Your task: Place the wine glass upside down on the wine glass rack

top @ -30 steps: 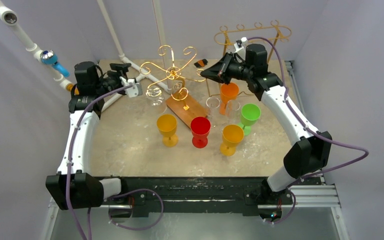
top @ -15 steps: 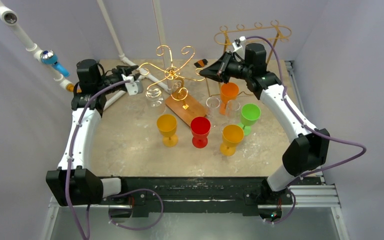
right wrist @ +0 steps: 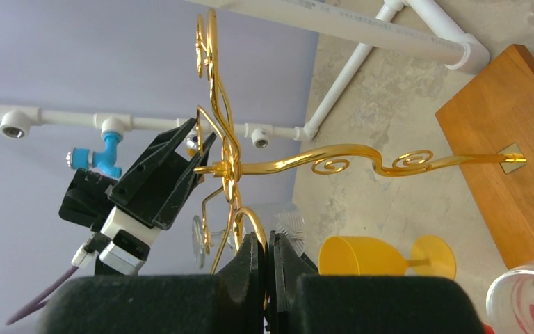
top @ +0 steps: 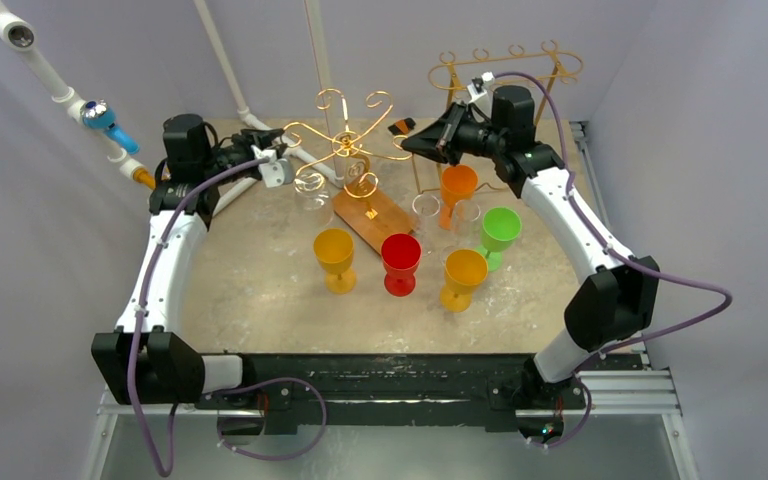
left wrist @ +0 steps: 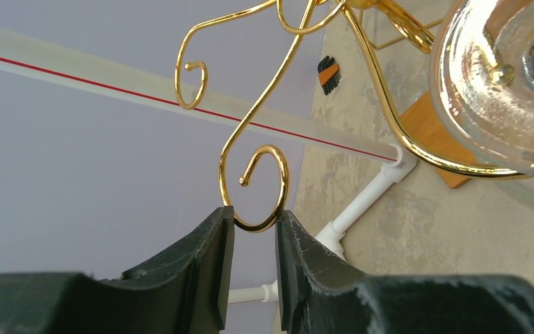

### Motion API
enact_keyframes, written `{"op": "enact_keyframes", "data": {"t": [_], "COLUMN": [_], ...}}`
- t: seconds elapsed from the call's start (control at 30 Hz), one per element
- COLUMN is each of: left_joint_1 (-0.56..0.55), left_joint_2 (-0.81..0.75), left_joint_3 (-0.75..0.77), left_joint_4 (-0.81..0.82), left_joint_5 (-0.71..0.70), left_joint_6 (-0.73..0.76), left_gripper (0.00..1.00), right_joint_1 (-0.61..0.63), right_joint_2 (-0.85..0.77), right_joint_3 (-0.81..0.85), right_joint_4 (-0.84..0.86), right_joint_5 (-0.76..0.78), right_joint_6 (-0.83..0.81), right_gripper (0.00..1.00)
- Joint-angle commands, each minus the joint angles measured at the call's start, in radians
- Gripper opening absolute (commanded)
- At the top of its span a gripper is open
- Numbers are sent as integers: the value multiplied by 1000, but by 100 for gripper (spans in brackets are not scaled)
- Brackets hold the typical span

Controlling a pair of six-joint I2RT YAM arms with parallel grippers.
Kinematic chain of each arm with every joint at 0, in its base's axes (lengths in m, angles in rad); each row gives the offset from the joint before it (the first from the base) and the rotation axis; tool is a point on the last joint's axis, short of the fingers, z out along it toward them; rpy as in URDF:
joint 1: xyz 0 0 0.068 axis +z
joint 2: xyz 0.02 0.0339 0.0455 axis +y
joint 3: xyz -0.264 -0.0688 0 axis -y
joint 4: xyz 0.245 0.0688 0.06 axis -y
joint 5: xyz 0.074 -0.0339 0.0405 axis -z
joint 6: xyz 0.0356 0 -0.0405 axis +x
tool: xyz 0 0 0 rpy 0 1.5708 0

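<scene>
The rack (top: 345,145) stands at the back of the tabletop (top: 260,290). The left claw (left wrist: 254,219) has just closed on the curl at the rack's left arm tip. The right claw (right wrist: 264,243) pinches a loop on its right. The clear glass (left wrist: 500,90) seems to hang upside down from that left arm, so it is probably placed.

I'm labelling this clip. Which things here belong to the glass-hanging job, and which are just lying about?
Job: gold rack, clear glass hanging on it, left gripper, right gripper, both on its wire.
Lying about: white pipes, blue valve, second rack, coloured goblets.
</scene>
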Motion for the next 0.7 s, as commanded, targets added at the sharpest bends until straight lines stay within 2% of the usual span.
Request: {"op": "enact_keyframes", "data": {"t": [0.0,0.13,0.33,0.67], "left_joint_1": [-55,-59,-65,-65], "left_joint_2": [-6,-5,-15,-74], "left_joint_3": [53,76,131,175], "left_joint_4": [12,-17,-94,-244], "left_joint_5": [115,113,114,89], "left_joint_6": [-19,-17,-23,-11], "left_gripper": [29,22,5,2], "right_joint_1": [30,39,68,94], "right_joint_2": [100,100,120,128], "right_joint_3": [-30,-24,24,18], "right_joint_4": [-104,-98,-135,-157], "right_joint_5": [87,81,70,34], "right_joint_6": [-42,-35,-53,-61], "right_gripper": [0,0,0,0]}}
